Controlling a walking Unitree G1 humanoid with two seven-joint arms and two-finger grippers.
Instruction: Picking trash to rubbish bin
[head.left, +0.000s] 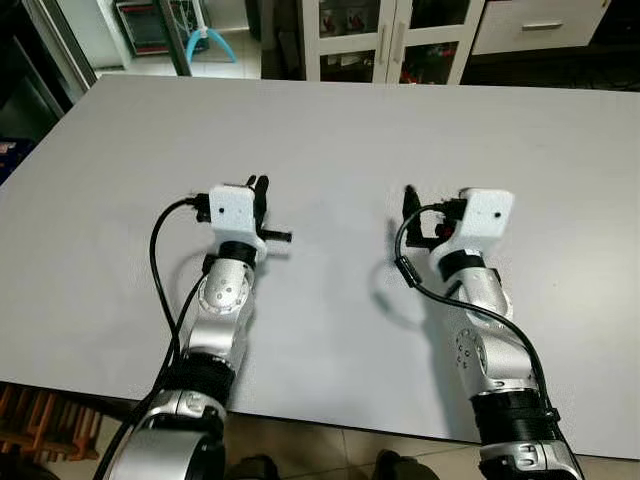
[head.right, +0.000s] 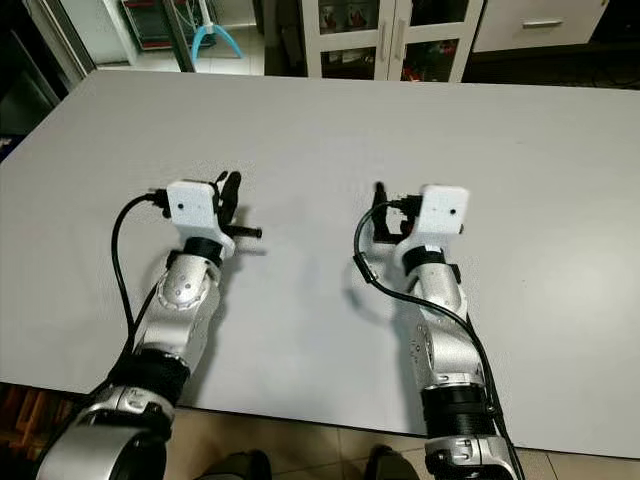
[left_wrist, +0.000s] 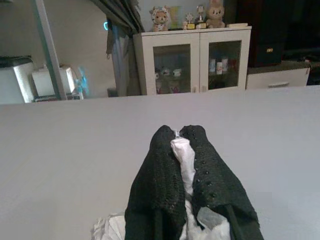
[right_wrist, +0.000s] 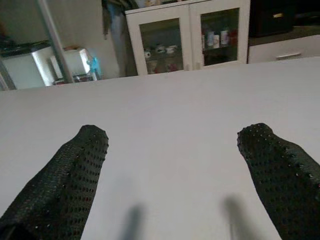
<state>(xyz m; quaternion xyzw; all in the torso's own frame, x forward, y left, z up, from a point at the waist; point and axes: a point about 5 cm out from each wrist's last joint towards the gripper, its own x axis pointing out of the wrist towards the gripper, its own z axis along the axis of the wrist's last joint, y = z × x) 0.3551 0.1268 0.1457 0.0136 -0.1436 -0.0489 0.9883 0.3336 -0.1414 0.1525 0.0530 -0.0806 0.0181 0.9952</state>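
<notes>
Left wrist view: left gripper (left_wrist: 179, 145) pinched on crumpled white tissue paper (left_wrist: 182, 160) above the pale grey counter (head.left: 330, 130); light, soft, already pinched mid-wad. Right gripper (right_wrist: 175, 150) spread wide, empty.

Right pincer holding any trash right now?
No. In the right wrist view the right pincer stands wide open, with bare white table between its fingers; the crumpled white trash sits in the left pincer.

The left gripper (left_wrist: 179, 136) has its two black fingers (left_wrist: 161, 180) pinched together on a crumpled white tissue (left_wrist: 184, 159) (more of it bulges out near their base). Beyond lies the pale table (left_wrist: 70, 145), with a white glass-door cabinet (left_wrist: 192, 60) behind.
</notes>
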